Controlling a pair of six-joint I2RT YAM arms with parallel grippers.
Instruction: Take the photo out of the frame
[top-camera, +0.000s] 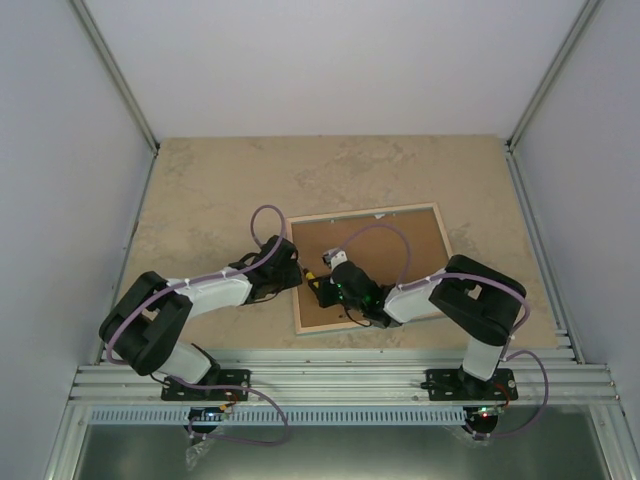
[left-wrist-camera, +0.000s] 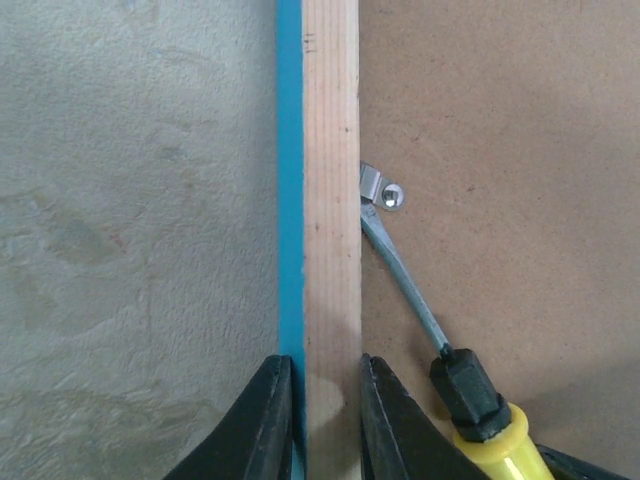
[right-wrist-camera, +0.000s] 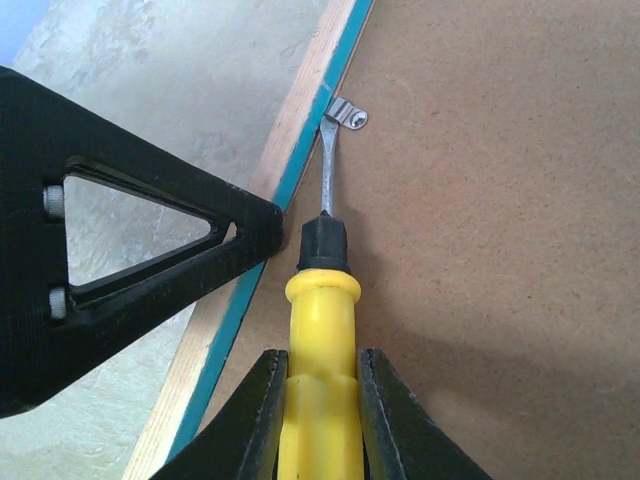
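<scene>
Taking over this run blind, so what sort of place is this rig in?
Probably an enclosed lab test cell, not a home: plain white walls on aluminium posts, a stone-patterned tabletop, and an aluminium rail at its near edge carrying both arm bases.

Quantities: one frame, one backing board, one screwdriver, several visible metal clips, two grippers: left gripper, right gripper.

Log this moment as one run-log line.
frame face down, backing in place | left gripper clamps frame rail | right gripper holds screwdriver, tip at clip | photo not visible
</scene>
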